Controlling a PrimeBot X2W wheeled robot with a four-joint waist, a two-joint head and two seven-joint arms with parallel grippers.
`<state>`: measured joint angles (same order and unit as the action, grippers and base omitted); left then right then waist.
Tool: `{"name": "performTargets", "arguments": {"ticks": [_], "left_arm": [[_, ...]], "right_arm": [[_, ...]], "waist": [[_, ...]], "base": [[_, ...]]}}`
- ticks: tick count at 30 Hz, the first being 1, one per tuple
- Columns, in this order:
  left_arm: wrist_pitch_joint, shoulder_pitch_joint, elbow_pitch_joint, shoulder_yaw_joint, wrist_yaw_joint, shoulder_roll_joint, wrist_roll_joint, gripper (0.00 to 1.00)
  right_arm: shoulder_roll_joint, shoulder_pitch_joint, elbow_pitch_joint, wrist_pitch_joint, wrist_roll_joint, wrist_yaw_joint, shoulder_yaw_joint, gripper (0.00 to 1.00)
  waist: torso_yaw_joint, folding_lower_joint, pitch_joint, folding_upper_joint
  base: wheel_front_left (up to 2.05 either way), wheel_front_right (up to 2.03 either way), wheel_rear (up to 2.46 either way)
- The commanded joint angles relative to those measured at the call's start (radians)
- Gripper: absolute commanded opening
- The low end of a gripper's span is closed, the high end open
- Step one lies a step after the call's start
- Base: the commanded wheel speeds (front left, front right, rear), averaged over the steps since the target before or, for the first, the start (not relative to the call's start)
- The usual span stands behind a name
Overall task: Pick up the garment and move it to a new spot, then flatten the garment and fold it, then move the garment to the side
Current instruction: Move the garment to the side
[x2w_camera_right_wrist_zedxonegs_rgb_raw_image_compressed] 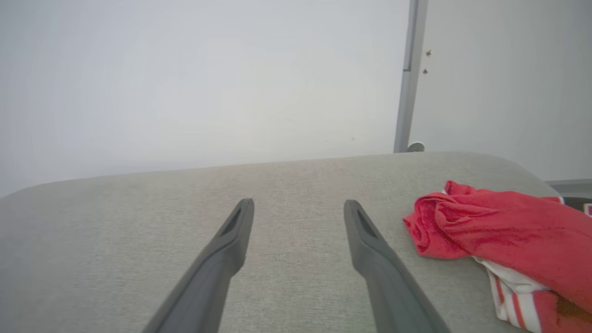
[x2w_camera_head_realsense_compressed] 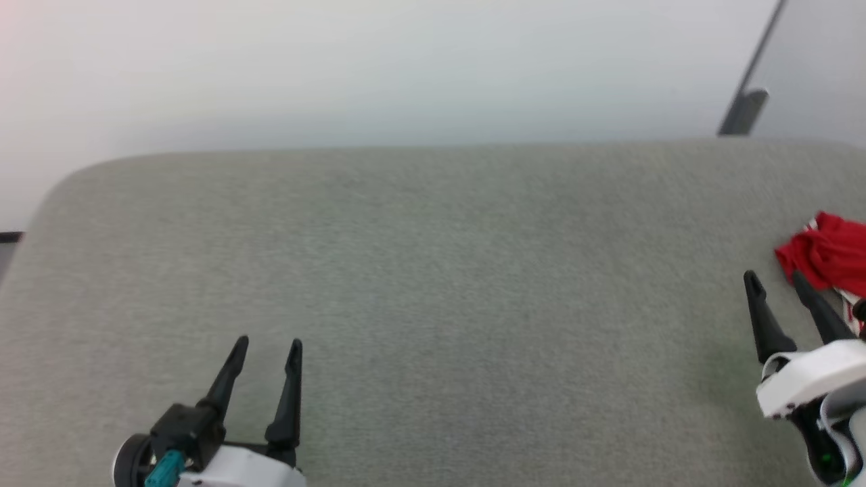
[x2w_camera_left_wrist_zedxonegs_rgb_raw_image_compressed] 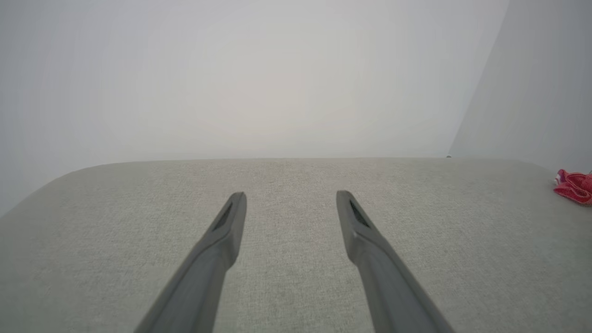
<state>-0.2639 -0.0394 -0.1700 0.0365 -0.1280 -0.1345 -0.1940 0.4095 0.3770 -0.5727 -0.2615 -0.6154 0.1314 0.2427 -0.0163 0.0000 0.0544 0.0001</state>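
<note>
At the near left, the left claw hangs over the grey fabric-covered bench with its two dark fingers spread apart and nothing between them. Its own wrist camera shows the same gap, with bare grey cloth beneath. The middle of the bench lies flat and smooth, backed by a pale wall.

Further right, the right claw is also released, its fingers parted and holding nothing, pointing toward the far edge. Just beside its outer finger, at the right end of the bench, lies the garment, a crumpled red T-shirt bunched in a heap. From the right wrist camera the garment shows red folds on top and a white part with red stripes underneath. Whether the finger touches it, I cannot tell. Behind it a grey upright strip runs up the wall.
</note>
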Motion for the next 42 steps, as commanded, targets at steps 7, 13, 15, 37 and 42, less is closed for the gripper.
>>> {"name": "performTargets", "arguments": {"ticks": [7, 13, 15, 37, 42], "left_arm": [[0.000, 0.077, 0.044, -0.019, -0.003, -0.011, -0.015, 1.00], [0.001, 0.131, 0.093, -0.027, -0.003, -0.001, 0.000, 1.00], [0.000, 0.147, 0.108, -0.028, -0.003, 0.002, 0.002, 1.00], [0.001, 0.218, 0.177, -0.015, -0.003, 0.015, -0.009, 1.00], [0.001, 0.215, 0.179, -0.015, -0.003, 0.016, -0.016, 1.00]], "right_arm": [[-0.052, -0.148, 0.131, -0.004, 0.104, -0.002, -0.095, 1.00], [-0.063, -0.260, 0.249, -0.004, 0.156, -0.002, -0.161, 1.00], [-0.071, -0.295, 0.290, -0.004, 0.161, -0.002, -0.185, 1.00], [-0.185, -0.503, 0.546, 0.054, 0.256, -0.002, -0.342, 1.00], [-0.192, -0.501, 0.551, 0.055, 0.250, -0.002, -0.341, 1.00]], "waist": [[0.078, 0.0000, -0.085, -0.0001], [0.086, 0.0000, -0.094, -0.0001], [0.086, 0.0000, -0.097, -0.0001], [0.092, 0.0000, -0.109, -0.0001], [0.092, 0.0000, -0.109, -0.0001]], "base": [[0.00, 0.00, 0.00], [0.00, 0.00, 0.00], [0.00, 0.00, 0.00], [0.00, 0.00, 0.00], [0.00, 0.00, 0.00]]}}
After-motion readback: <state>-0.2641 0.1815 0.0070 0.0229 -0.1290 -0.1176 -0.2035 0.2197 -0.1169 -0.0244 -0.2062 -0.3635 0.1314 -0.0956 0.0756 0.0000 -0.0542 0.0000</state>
